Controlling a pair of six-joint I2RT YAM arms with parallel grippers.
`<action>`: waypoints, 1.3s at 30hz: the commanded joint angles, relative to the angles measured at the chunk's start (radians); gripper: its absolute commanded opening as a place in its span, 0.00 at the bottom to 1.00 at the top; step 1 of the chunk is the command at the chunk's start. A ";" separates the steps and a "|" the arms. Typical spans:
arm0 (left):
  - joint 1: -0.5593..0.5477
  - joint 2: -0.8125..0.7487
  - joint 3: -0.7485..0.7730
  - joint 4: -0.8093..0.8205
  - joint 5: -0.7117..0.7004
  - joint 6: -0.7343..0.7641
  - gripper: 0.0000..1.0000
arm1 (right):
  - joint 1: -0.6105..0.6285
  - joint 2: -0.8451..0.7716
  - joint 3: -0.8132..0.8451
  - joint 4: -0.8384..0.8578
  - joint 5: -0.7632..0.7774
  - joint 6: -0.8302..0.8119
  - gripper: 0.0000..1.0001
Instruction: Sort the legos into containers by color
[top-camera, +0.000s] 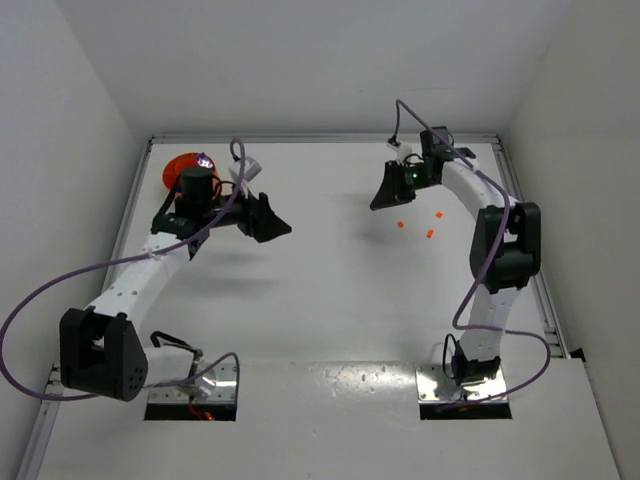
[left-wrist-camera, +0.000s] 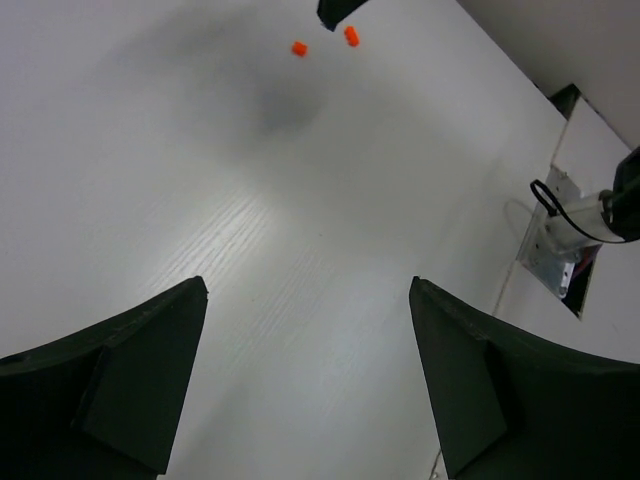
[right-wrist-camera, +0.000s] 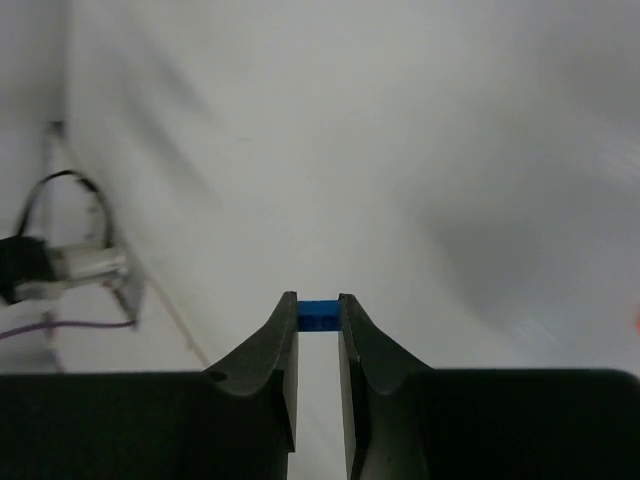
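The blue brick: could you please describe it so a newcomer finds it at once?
Start at the right arm, reaching over the white table. Its claw pinches a tiny blue brick at its very tip. The loose bricks nearby are all orange.

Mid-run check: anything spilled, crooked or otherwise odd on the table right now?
Nothing looks spilled or damaged. The right gripper pinches a blue brick at its very fingertips, a shallow hold. Three orange bricks lie loose beside it, and the only container in view is the orange bowl, far left.

No readable text, label or number anywhere
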 joint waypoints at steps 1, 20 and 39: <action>-0.070 -0.047 -0.023 0.143 -0.015 -0.025 0.87 | 0.007 -0.068 -0.021 0.084 -0.358 0.171 0.05; -0.406 0.238 0.144 0.312 -0.205 -0.058 0.53 | 0.026 -0.201 -0.462 1.098 -0.649 1.228 0.03; -0.446 0.342 0.292 0.320 -0.227 -0.049 0.60 | 0.026 -0.238 -0.502 1.080 -0.649 1.228 0.00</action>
